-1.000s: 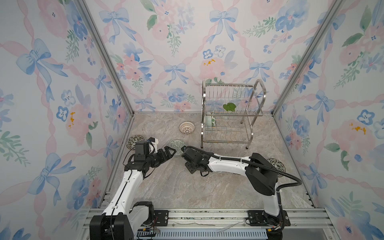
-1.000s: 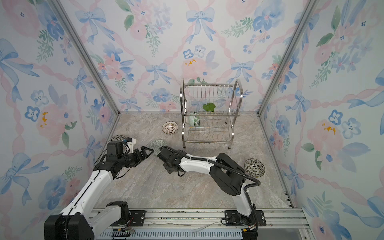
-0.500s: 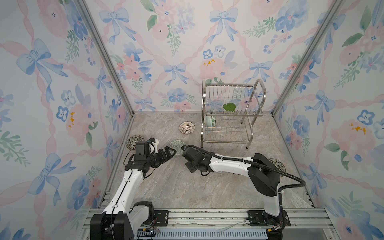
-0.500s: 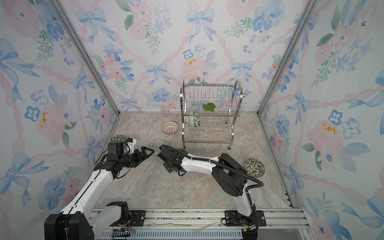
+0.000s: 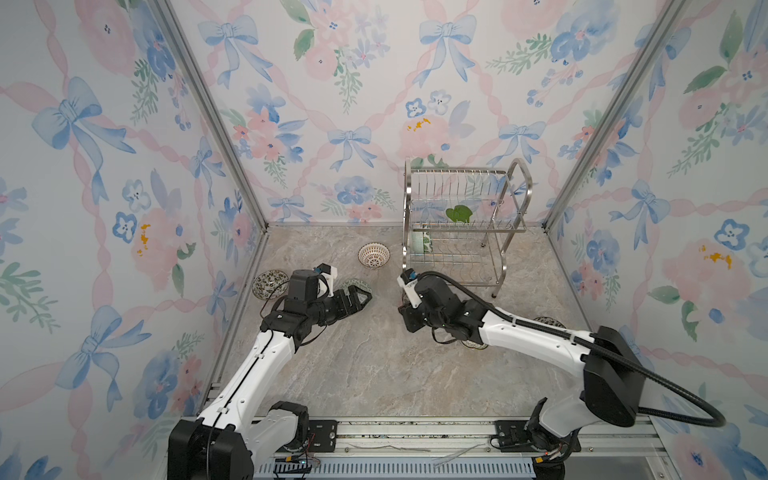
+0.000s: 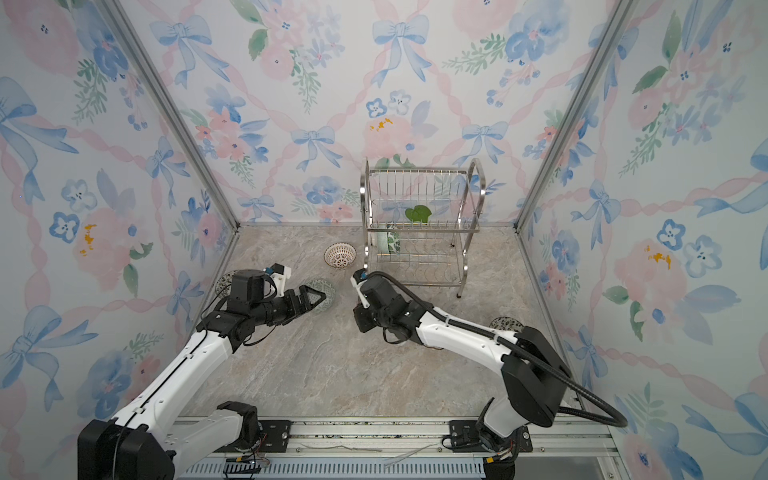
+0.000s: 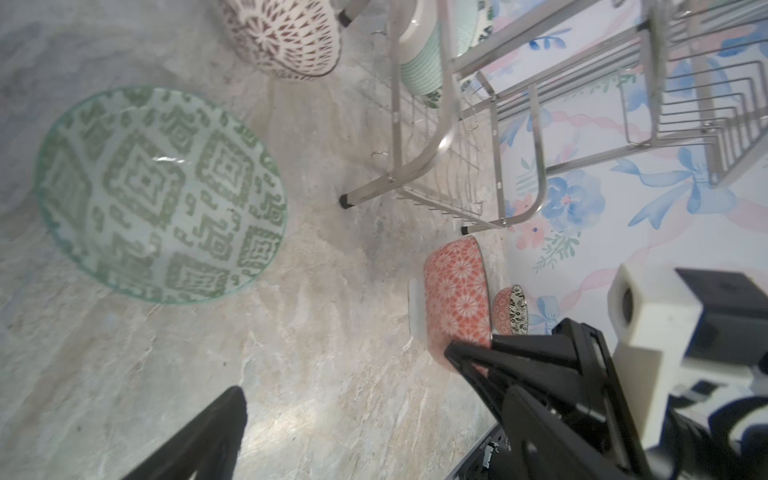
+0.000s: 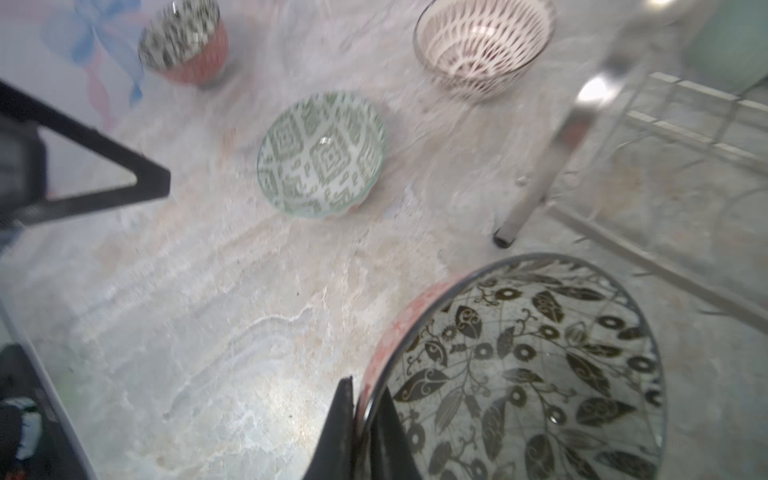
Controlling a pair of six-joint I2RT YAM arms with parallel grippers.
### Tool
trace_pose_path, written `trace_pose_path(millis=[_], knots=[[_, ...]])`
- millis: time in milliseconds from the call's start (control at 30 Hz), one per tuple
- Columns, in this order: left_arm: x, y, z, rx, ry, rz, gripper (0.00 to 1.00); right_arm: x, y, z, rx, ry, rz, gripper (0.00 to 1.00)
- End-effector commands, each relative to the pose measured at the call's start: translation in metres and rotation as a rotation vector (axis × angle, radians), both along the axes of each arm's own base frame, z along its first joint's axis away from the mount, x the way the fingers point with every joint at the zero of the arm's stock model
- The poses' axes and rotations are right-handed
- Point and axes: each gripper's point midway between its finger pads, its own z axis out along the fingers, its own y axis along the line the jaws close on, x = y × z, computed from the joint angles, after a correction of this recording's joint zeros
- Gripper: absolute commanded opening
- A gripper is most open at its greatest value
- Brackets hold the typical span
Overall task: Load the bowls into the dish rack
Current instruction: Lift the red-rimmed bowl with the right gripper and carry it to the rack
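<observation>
My right gripper (image 8: 362, 415) is shut on the rim of a bowl (image 8: 519, 365), red outside with black leaves inside, held tilted off the floor in front of the dish rack (image 5: 461, 224). In both top views the wrist (image 5: 428, 297) hides this grip. My left gripper (image 5: 360, 297) stands wide open and empty beside the green geometric bowl (image 7: 162, 195), not touching it. A brown lattice bowl (image 5: 374, 254) sits left of the rack. The rack holds a leaf bowl (image 5: 459, 214) on its top tier and a mint bowl (image 5: 422, 243) below.
A dark floral bowl (image 5: 270, 283) sits by the left wall. Another (image 5: 548, 322) lies near the right wall, and one (image 5: 473, 345) peeks out under my right forearm. The rack's front legs (image 8: 505, 239) stand close to the held bowl. Patterned walls enclose three sides.
My right gripper closed on the red bowl's rim and moved right, away from the green bowl toward the rack. The left arm has moved a little right and up, open.
</observation>
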Motion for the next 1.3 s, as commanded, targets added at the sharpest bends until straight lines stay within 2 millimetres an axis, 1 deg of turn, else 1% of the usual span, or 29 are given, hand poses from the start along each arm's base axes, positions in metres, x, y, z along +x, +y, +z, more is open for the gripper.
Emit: trace_pose_path(millis=[0,67,167,233,400,500,633,800,933,1033,1133,1267], knots=[[0.009,-0.011,0.014,-0.009,-0.009,0.001,0.98,0.024,-0.023,0.042,0.159,-0.055,-0.062,0.00],[0.011,-0.017,0.015,0.007,-0.016,-0.004,0.98,0.032,-0.037,0.046,0.178,-0.054,-0.083,0.00],[0.013,-0.022,0.014,0.013,-0.008,-0.013,0.98,0.041,-0.050,0.048,0.196,-0.061,-0.104,0.00],[0.015,-0.023,0.011,0.016,0.007,-0.013,0.98,0.046,-0.058,0.051,0.229,-0.065,-0.121,0.00],[0.014,-0.036,0.002,0.021,0.051,-0.041,0.98,0.059,-0.079,0.054,0.319,-0.079,-0.170,0.00],[0.012,-0.045,0.003,0.063,0.049,-0.053,0.98,0.064,-0.079,0.055,0.355,-0.071,-0.172,0.00],[0.016,-0.053,0.003,0.083,0.050,-0.053,0.98,0.062,-0.076,0.059,0.391,-0.072,-0.162,0.00],[0.020,-0.065,0.007,0.108,0.028,-0.064,0.98,0.068,-0.085,0.068,0.434,-0.098,-0.175,0.00],[0.026,-0.075,0.015,0.113,0.004,-0.080,0.98,0.079,-0.097,0.078,0.483,-0.132,-0.206,0.00],[0.031,-0.080,0.026,0.107,-0.020,-0.089,0.98,0.089,-0.099,0.082,0.520,-0.150,-0.213,0.00],[0.035,-0.086,0.026,0.105,-0.018,-0.107,0.98,0.101,-0.102,0.079,0.536,-0.156,-0.227,0.00],[0.036,-0.091,0.019,0.121,-0.012,-0.124,0.98,0.117,-0.115,0.072,0.542,-0.151,-0.261,0.00]])
